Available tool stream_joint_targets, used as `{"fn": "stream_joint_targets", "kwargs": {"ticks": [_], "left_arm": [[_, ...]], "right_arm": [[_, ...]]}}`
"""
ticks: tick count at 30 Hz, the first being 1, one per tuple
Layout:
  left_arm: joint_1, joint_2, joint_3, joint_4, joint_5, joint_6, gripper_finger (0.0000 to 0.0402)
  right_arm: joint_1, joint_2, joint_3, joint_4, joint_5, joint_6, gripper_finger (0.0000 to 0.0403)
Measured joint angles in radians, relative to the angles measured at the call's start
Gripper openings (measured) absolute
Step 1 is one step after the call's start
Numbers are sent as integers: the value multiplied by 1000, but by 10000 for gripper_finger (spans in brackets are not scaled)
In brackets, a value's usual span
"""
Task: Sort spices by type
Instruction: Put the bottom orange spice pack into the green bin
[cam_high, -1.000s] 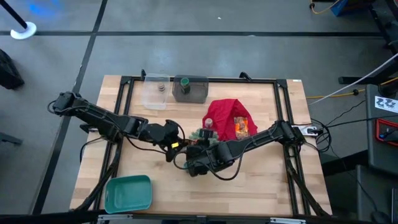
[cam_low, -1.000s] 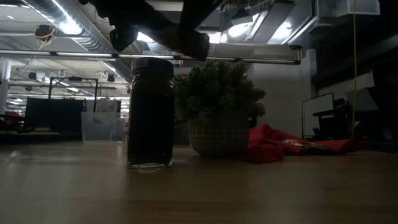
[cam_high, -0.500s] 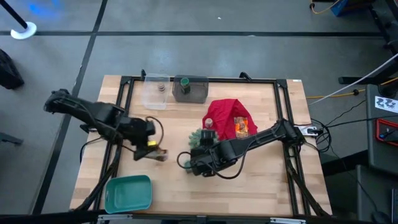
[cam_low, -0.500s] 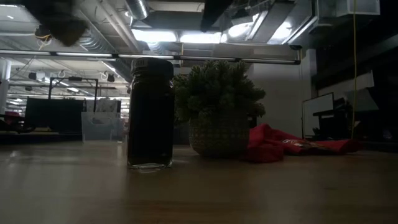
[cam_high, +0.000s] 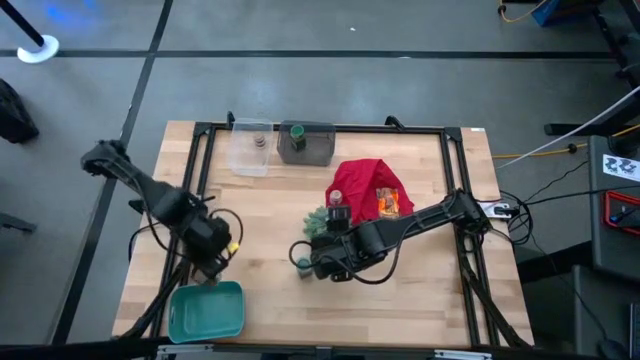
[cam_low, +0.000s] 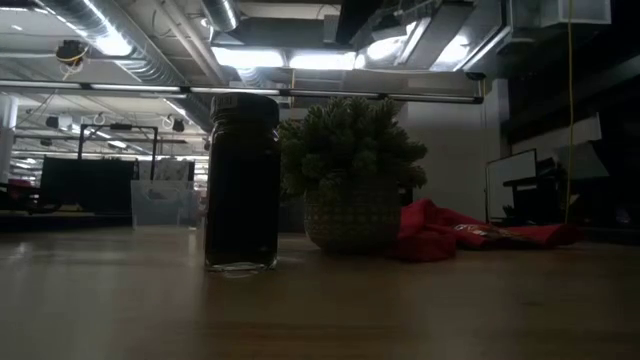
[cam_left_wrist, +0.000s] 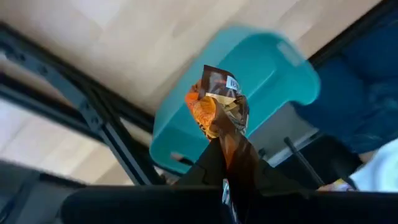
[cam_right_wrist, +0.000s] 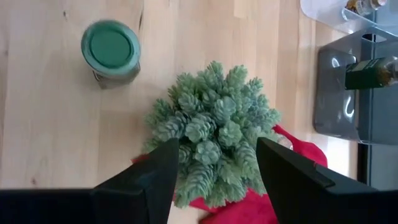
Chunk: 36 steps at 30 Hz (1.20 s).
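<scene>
My left gripper hovers at the far rim of the teal bin, shut on a crumpled orange-and-brown packet. My right gripper is open and stands above the spiky green plant, touching nothing. A jar with a green lid stands upright on its base on the wood just beside the plant; the low view shows it as a dark jar. Another orange packet lies on the red cloth. My left gripper pinches the packet between its two fingers at one end. The rest of the packet sticks out past the fingertips, crumpled and lifted clear, with the teal bin behind it.
A clear bin and a grey bin holding a green-lidded jar sit at the table's far edge. The black frame rails run along the table's sides. Bare wood lies toward the near right.
My left gripper has carried the packet from the table's middle toward the left and near edges, ending over the teal bin's far rim. In the low view, my left arm has left the top of the picture. The green-lidded jar has stayed in place.
</scene>
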Motion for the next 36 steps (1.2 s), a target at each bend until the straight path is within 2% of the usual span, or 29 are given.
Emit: {"fn": "stream_joint_targets", "kwargs": {"ticks": [6,13,24,36], "left_arm": [[-101,122,0,51,34,-94,0],[-153,255,0,65,34,-100,0],[-167,386,-1,137,31,71,0],[-167,460,-1,143,1,159,9]], "right_arm": [[-19,-22,0,-68,11,-1,216],[-47,-35,0,-85,17,-1,216],[-51,-35,0,-89,17,-1,216],[-50,-35,0,-91,17,-2,216]]}}
